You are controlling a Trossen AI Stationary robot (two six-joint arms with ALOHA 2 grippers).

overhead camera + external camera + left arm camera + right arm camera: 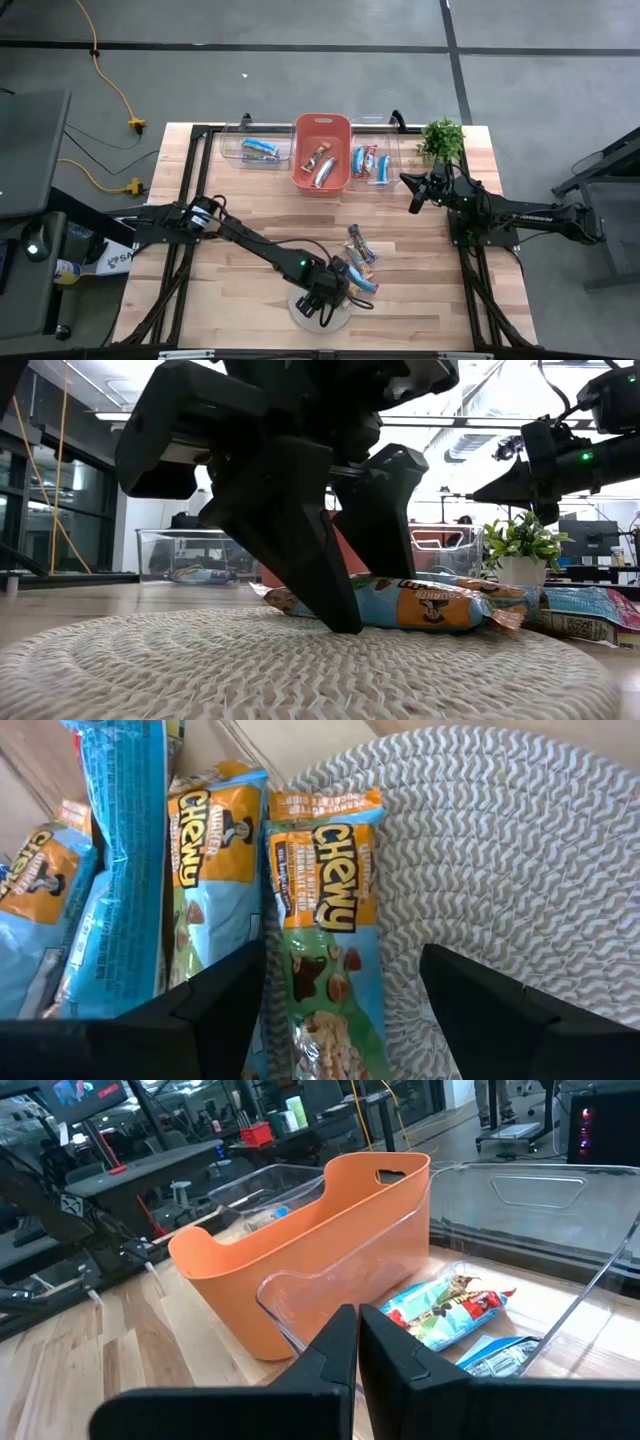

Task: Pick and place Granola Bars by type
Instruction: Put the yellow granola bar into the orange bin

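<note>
My left gripper [326, 292] is open and low over the round coiled rope mat [304, 312] at the table's near edge. Its two fingers stand on either side of a blue-green and orange Chewy granola bar [325, 920], which lies with one long side on the mat's edge [500, 850]. More bars [205, 870] lie beside it on the table; they also show in the high view [361, 250]. My right gripper [412, 196] is shut and empty, in the air near the clear right bin [374, 165], which holds red-and-blue bars [448, 1306]. My left gripper has one finger [300, 530] reaching down to the mat's surface in front of the Chewy bar [430, 605], pointing down from above. Whether the fingers touch the bar or the mat, I cannot tell.
An orange bin [322, 152] with bars stands at the far middle, between a clear left bin [256, 150] holding a blue bar and the clear right bin. A small potted plant [442, 138] stands at the far right. Bare wood lies left of the mat.
</note>
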